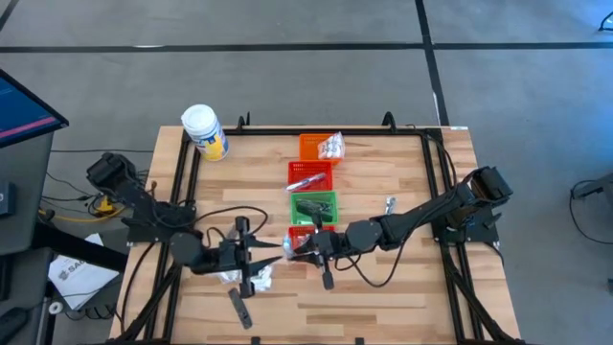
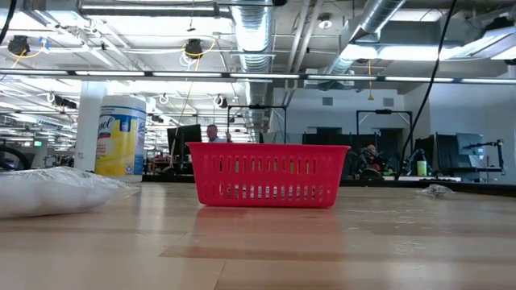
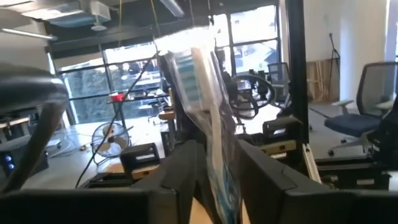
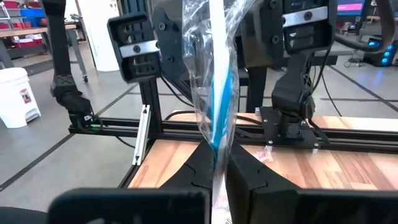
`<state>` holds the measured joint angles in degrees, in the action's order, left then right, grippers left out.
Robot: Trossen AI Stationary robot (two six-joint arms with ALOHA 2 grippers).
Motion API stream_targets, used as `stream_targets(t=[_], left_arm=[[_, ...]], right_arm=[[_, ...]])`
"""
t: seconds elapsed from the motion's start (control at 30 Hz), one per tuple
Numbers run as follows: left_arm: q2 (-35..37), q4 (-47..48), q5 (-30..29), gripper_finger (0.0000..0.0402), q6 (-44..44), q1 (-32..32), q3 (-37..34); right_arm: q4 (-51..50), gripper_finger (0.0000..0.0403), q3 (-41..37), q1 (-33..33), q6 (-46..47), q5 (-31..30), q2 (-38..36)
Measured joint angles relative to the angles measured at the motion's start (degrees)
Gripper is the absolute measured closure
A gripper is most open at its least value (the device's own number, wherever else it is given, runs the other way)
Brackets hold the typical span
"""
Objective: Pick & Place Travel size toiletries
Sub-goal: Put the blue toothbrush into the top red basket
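Note:
A toothbrush in a clear wrapper [image 4: 214, 74] hangs in the air between my two grippers, just left of the nearest red basket [image 1: 303, 231]. My right gripper [image 4: 217, 163], reaching in from the table's right [image 1: 300, 248], is shut on it. My left gripper [image 3: 217, 152] comes from the left [image 1: 272, 252] and is open, one finger on each side of the same wrapper [image 3: 208, 93]. More toiletries lie on the table: a heap of white sachets [image 1: 245, 276], a dark strip [image 1: 239, 308] and a small silvery piece [image 1: 391, 203]. My right gripper pinches the wrapped toothbrush between its two fingers at one end of the wrapper [image 4: 217, 146]. The fingers lie about level, coming from the table's right. The packet is lifted clear of the table and stands upright, its brush head up. My left gripper has its fingers [image 3: 183, 168] close on both sides of the wrapped handle, below the brush head. I cannot tell whether they touch it.
A row of small baskets runs toward the far edge: green [image 1: 314, 205], red [image 1: 310, 174], and orange [image 1: 314, 146] with packets in it. A white jar with a yellow label [image 1: 205, 131] stands far left. The low view shows a red basket [image 2: 268, 173] mid-table.

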<state>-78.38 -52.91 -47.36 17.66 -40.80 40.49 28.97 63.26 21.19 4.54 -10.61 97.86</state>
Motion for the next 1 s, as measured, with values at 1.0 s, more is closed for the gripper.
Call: stream_targets(t=[1.0], left_arm=[[1.59,13.27,11.42,0.0229,-15.11,7.76,-0.09]], right_arm=[[1.47,0.0394,0.0,-0.48,-0.07,0.05,-0.09]])
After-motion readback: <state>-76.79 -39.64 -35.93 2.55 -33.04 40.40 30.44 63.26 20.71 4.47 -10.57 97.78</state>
